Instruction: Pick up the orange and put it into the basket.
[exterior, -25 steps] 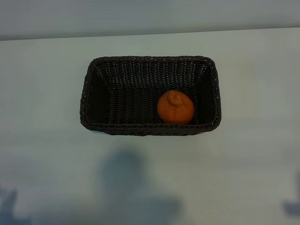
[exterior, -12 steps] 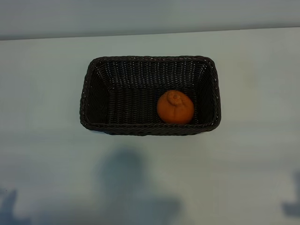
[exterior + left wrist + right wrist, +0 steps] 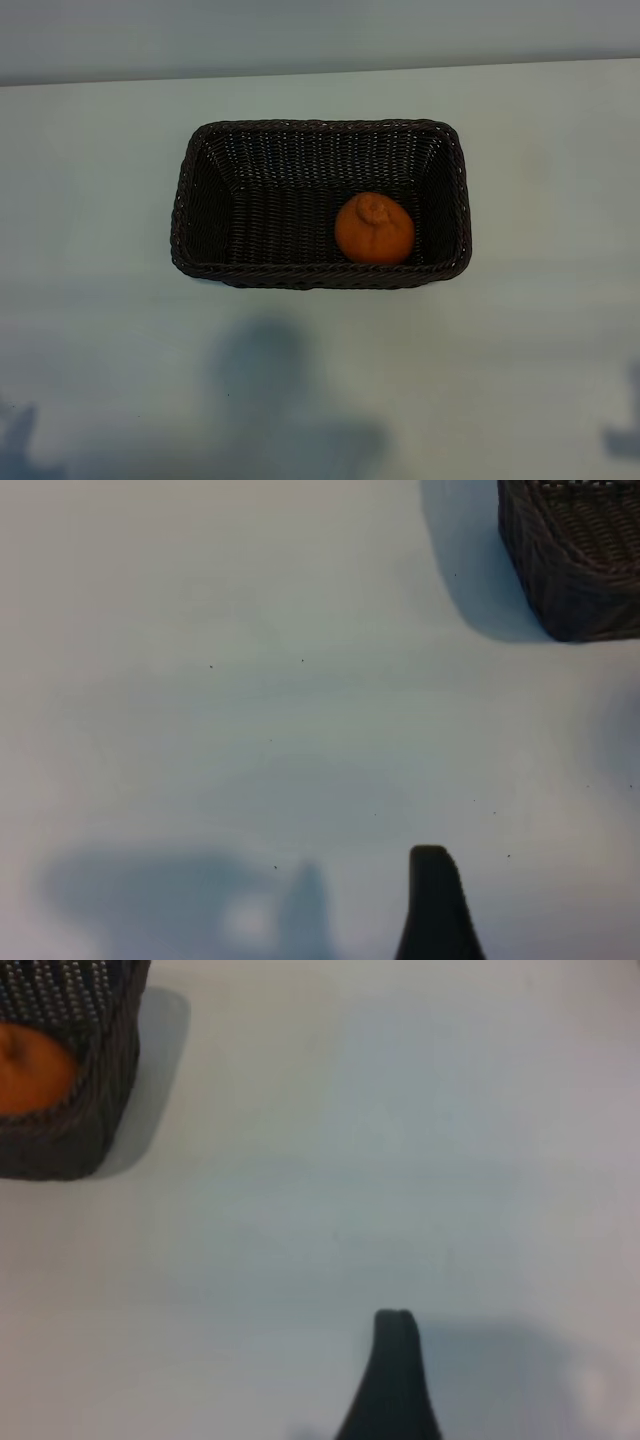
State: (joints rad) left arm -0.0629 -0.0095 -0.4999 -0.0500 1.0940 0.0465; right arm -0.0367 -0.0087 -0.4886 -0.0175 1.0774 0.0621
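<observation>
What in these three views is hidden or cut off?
- Both arms: outside the exterior view.
- Left gripper: left wrist view shows one fingertip; the rest is cut off by the edge.
- Orange: half hidden behind the basket wall in the right wrist view.

Table (image 3: 90, 180) lay bare on all sides of the basket (image 3: 178, 215); walls were the only barrier. Inside, the orange (image 3: 374, 229) filled the near right corner (touching the near wall); left half stood free.
</observation>
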